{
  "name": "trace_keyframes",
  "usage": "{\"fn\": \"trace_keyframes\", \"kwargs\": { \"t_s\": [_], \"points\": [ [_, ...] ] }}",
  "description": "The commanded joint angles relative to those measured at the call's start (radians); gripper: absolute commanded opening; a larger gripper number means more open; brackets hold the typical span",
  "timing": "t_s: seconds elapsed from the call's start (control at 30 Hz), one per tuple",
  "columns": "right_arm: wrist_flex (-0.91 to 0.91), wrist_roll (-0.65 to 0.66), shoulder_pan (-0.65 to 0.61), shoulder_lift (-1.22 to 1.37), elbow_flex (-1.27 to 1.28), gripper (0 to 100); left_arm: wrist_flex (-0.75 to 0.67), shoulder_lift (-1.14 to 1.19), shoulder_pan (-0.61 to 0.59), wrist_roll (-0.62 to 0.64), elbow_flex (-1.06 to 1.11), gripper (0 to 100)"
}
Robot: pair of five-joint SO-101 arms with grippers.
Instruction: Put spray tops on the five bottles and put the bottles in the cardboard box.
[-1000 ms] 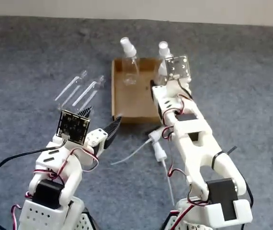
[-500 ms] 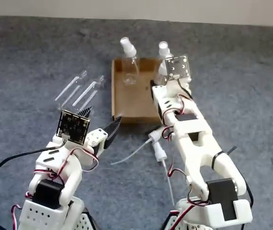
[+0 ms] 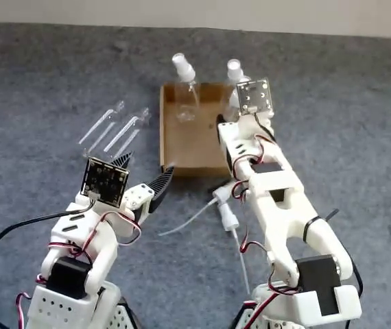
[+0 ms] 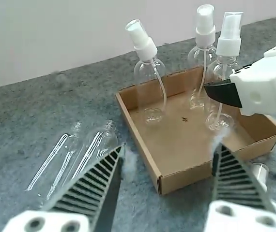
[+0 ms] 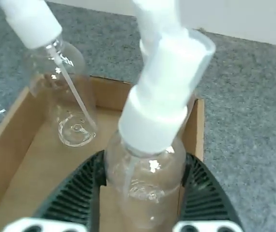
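Observation:
The cardboard box [image 3: 162, 130] holds three clear bottles with white spray tops, all upright. My right gripper [image 5: 143, 164] is opening around one of them [image 5: 145, 188] at the box's right side, a black finger [image 4: 222, 93] against its body. A second capped bottle [image 5: 72, 96] stands at the box's far left, and a third [image 4: 203, 48] at the far wall. Two bare bottles [image 3: 113, 127] lie on the carpet left of the box. Two loose spray tops [image 3: 221, 195] lie in front of the box. My left gripper [image 3: 147, 164] hangs open and holds nothing, near the box's front left corner.
Grey carpet covers the table. The spray tops' long thin tubes [image 3: 182, 223] trail across the carpet between the two arms. The right arm [image 3: 278, 199] stretches over the spot where the tops lie. A pale wall [image 4: 55, 34] runs behind the box.

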Motion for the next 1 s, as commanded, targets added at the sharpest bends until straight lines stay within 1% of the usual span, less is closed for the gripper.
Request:
{"fn": "trace_keyframes", "kwargs": {
  "t_s": [0.0,0.17,0.37,0.5,0.83,0.97],
  "points": [
    [-0.018,0.012,0.007,-0.012,-0.013,12.1,-0.028,0.001,-0.010,-0.005,-0.005,23],
    [-0.016,0.012,0.007,-0.012,-0.013,20.2,-0.028,0.001,-0.010,-0.005,-0.005,23],
    [-0.012,0.012,0.007,-0.012,-0.018,21.0,-0.028,0.001,-0.010,-0.005,-0.005,23],
    [0.094,0.009,-0.001,-0.012,-0.019,21.0,-0.028,0.001,-0.010,-0.005,-0.005,23],
    [0.099,0.012,0.001,-0.022,-0.019,21.3,-0.028,0.001,-0.010,-0.005,-0.005,23],
    [0.111,0.012,-0.004,-0.024,-0.038,27.9,-0.028,0.001,-0.010,-0.005,-0.005,23]
  ]
}}
